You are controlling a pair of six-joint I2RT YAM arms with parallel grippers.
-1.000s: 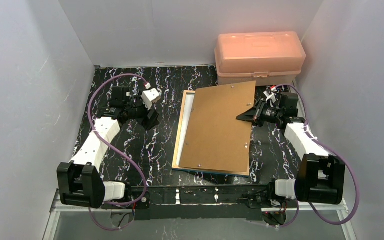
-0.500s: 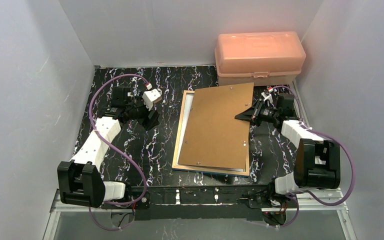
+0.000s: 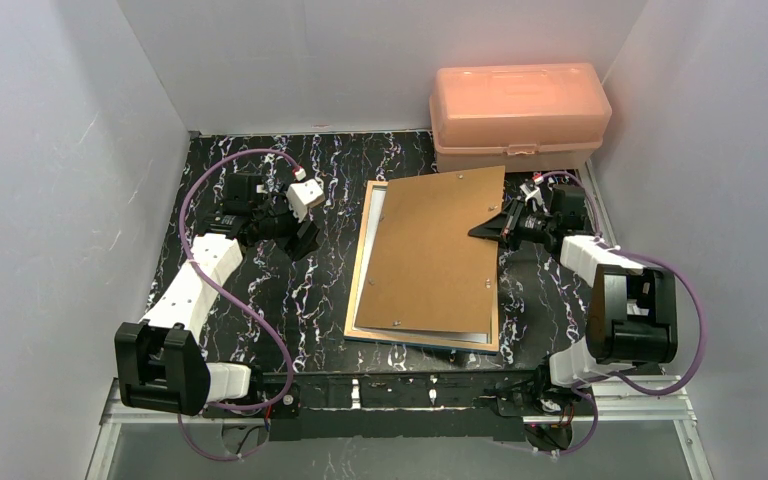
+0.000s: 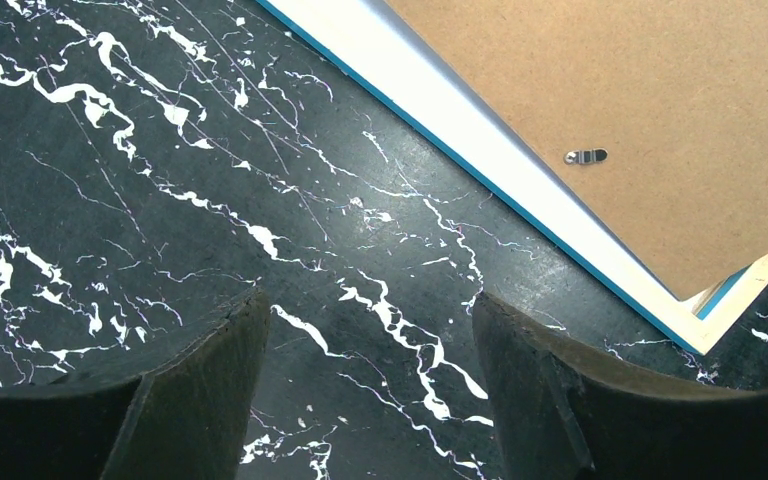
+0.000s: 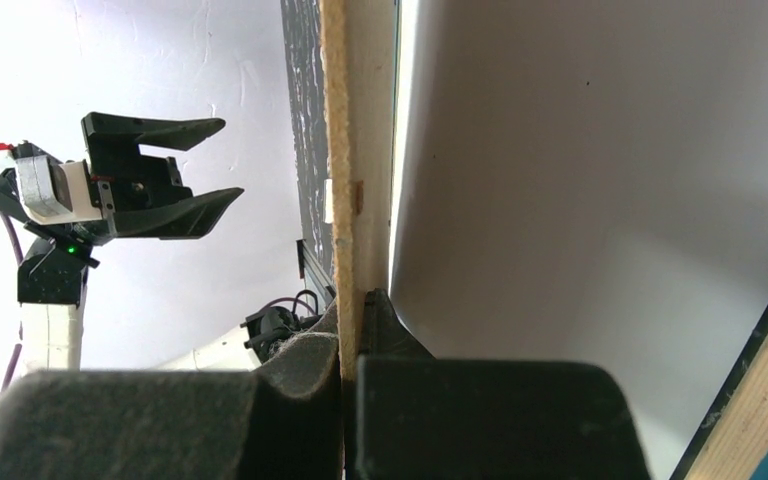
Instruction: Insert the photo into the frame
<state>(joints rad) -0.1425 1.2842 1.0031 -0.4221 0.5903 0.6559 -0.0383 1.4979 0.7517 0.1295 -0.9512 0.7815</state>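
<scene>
Both arms share one build. Left arm (image 3: 195, 285) and right arm (image 3: 600, 262): white link shells, black joint housings, with the biggest black block just above the base rail (image 3: 400, 383). A purple cable (image 3: 250, 320) loops off each arm, up from the base rail. White camera block (image 3: 303, 195) on the left wrist. Left gripper (image 4: 370, 400) and right gripper (image 5: 352, 330): black tapered fingers, matte textured pads.

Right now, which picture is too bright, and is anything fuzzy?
Right wrist view: the wall behind the left pincer is washed out white, and the right pincer, close up on the board, is dark and fuzzy. Left wrist view: the table is sharp and evenly lit. Top view: the white arm shells are brightest.
</scene>
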